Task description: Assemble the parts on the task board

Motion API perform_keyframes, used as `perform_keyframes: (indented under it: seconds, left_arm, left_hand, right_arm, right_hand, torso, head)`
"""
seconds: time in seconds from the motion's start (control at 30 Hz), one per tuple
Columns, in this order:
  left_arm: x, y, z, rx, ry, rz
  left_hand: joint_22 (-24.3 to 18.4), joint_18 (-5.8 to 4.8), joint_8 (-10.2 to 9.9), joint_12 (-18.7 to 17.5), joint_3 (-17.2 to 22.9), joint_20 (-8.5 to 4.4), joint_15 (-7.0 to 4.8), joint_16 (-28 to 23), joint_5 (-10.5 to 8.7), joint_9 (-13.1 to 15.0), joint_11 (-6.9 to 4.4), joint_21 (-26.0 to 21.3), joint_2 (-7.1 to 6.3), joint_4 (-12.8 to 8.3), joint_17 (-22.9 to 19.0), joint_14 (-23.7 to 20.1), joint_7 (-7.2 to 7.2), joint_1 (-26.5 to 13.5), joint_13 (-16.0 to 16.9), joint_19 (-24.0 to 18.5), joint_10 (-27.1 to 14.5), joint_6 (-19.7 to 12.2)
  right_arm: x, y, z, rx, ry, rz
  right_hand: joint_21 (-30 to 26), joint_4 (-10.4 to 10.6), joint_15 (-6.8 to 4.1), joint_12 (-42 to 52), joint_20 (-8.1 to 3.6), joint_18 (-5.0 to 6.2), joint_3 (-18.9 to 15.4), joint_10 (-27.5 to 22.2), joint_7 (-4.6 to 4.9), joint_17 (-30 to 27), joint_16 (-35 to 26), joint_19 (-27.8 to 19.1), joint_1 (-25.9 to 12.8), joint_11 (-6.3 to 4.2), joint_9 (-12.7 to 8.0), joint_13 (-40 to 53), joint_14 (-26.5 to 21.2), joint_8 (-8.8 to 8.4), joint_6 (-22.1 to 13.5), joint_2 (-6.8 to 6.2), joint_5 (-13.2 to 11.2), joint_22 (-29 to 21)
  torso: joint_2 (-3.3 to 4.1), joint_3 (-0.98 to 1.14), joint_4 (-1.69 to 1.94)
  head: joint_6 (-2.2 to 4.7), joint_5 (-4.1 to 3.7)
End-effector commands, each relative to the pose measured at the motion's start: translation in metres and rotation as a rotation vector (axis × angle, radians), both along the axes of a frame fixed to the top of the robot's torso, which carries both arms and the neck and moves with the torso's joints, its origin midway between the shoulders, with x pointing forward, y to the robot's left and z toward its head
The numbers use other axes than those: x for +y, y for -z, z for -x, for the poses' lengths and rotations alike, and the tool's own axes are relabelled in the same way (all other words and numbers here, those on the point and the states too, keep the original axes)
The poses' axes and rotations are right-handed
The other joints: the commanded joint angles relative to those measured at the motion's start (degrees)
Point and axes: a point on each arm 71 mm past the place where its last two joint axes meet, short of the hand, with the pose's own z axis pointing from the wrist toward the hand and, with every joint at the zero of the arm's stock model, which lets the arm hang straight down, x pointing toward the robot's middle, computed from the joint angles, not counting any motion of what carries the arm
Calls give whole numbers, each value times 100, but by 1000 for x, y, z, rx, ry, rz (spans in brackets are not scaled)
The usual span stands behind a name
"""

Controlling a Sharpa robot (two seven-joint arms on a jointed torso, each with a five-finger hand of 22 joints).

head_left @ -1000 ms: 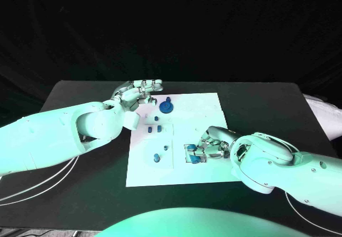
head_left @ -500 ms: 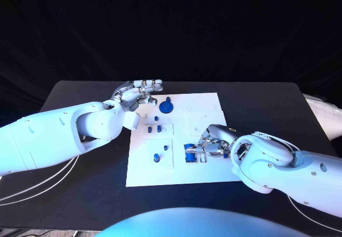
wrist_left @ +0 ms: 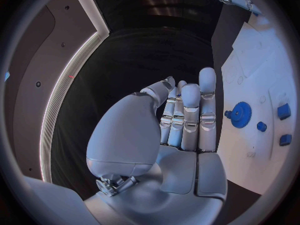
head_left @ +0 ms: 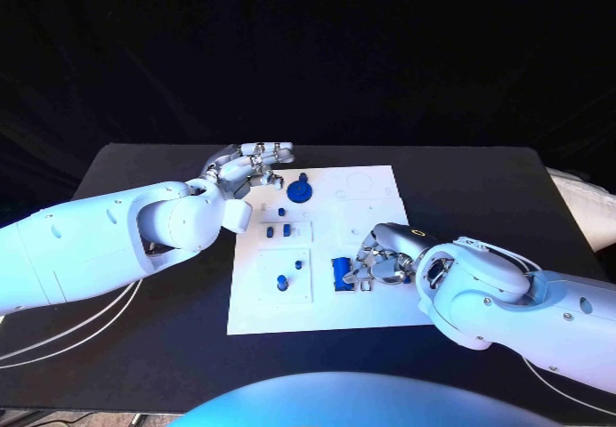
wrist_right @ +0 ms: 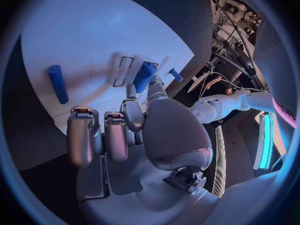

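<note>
One blue peg (head_left: pixel 340 271) lies at the fingertips of the right hand (head_left: pixel 379 263), on the board (head_left: pixel 372 307). Just beyond the left hand (head_left: pixel 244 165), whose straight fingers hold nothing, a gear (head_left: pixel 299 191) is seen.

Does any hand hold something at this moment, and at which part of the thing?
The right hand holds nothing; a blue part lies flat in its slot on the task board. The left hand holds nothing.

Head camera overhead; wrist cameras close behind hands, sharing task board (head_left: pixel 372 191).
</note>
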Motion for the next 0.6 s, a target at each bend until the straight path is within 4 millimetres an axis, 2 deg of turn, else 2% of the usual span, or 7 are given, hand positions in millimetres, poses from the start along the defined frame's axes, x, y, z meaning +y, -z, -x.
perform_keyframes:
  seconds: [0.03, 0.13, 0.2, 0.27, 0.43, 0.6]
  left_arm:
    - [-3, -1, 1, -8, 22, 10]
    - [-3, -1, 1, -7, 22, 9]
    - [-2, -1, 1, -7, 21, 9]
    - [-2, -1, 1, -7, 20, 9]
    - [-2, -1, 1, -7, 20, 8]
    - [-2, -1, 1, -8, 21, 8]
  left_hand:
    - [-3, 92, 36, 38, -12, -8, -9, -35, 12, -7, -1, -20, 23, -24, -5, -47, -2, 28, 5, -48, -36, -27]
    - [-3, 92, 36, 38, -12, -8, -9, -35, 12, -7, -1, -20, 23, -24, -5, -47, -2, 28, 5, -48, -36, -27]
    - [-3, 92, 36, 38, -12, -8, -9, -35, 12, -7, -1, -20, 23, -24, -5, -47, -2, 28, 5, -48, -36, -27]
    - [-3, 92, 36, 38, -12, -8, -9, -35, 12, -7, -1, -20, 23, -24, -5, -47, -2, 28, 5, -48, -36, -27]
    - [-3, 92, 36, 38, -12, -8, -9, -35, 12, -7, -1, -20, 23, -24, -5, -47, -2, 28, 5, -48, -36, -27]
    - [-3, 92, 36, 38, -12, -8, -9, -35, 12, -7, -1, -20, 23, -24, -5, -47, -2, 28, 5, -48, -36, -27]
  right_arm:
    - [-4, -3, 1, -35, 8, -17]
    - [-16, -7, 1, -13, 46, -56]
    - [-26, -11, 1, -2, 72, -65]
    - [-37, -16, -1, 6, 92, -61]
    - [-65, -22, -5, 9, 129, -4]
    - [-80, -20, -6, -20, 133, 71]
  right_hand:
    - [-9, 35, -19, 60, -29, -41, 16, 27, 14, 1141, 10, 82, -30, -21, 8, 26, 512, -55, -72, 102, 228, 19]
    - [-16, 87, -4, 57, -18, -39, 18, 24, 38, 1141, 9, 78, -101, -2, -2, 37, 512, -116, -139, 138, 472, 7]
    - [-17, 121, 8, 63, -7, -39, 41, 21, 58, 1155, 18, 78, -124, 15, -17, 52, 515, -173, -195, 194, 737, 8]
    - [-19, 136, 24, 30, 3, -39, 51, 5, 88, 1160, 21, 76, -130, 35, -46, 38, 516, -239, -274, 212, 879, 6]
    - [-13, 109, 65, -48, 41, -41, 134, -34, 142, 1174, 28, 75, -38, 81, -136, 7, 518, -372, -376, 279, 1091, 20]
    - [-9, 90, 71, -82, 51, -42, 159, -49, 144, 1171, 26, 76, 0, 84, -161, -8, 517, -391, -354, 278, 1163, 28]
  torso:
    - [-4, 1, -9]
    - [-5, 2, -11]
    - [-6, -5, -5]
    - [-10, -10, -14]
    - [-9, -12, -26]
    - [-7, 1, -34]
  head:
    - [14, -16]
    - [13, -28]
    - [22, -72]
    - [31, -89]
    - [55, -140]
    - [63, -176]
